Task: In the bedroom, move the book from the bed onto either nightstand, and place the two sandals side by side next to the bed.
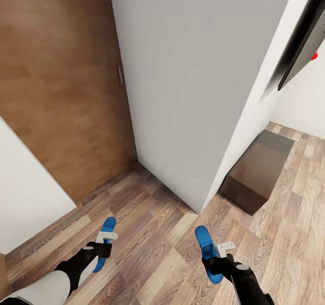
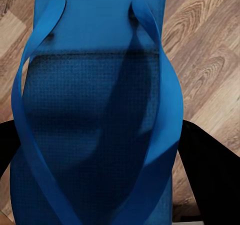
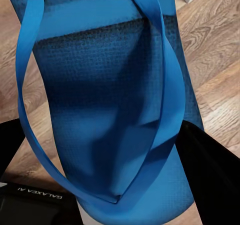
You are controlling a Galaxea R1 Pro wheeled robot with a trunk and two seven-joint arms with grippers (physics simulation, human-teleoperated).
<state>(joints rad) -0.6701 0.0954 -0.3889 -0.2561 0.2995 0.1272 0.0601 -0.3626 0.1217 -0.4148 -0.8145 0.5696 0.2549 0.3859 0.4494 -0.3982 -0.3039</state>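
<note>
1. The left claw (image 1: 102, 246) is clamped on one blue sandal (image 1: 104, 242), which sticks out ahead of it over the wooden floor (image 1: 153, 255). In the left wrist view this sandal (image 2: 92, 110) lies between the black fingers (image 2: 210, 170), its straps facing the camera.
2. Ahead of the left claw, beyond the sandal's tip, stands a brown wooden door (image 1: 58, 79), with a white wall (image 1: 189, 84) to its right.
3. The right claw (image 1: 216, 257) grips the other blue sandal (image 1: 206, 250), also pointing forward above the floor. In the right wrist view that sandal (image 3: 110, 105) sits between the dark fingers (image 3: 210, 175).
4. Ahead and to the right of the right claw, a low dark brown cabinet (image 1: 257, 172) stands against the wall.
</note>
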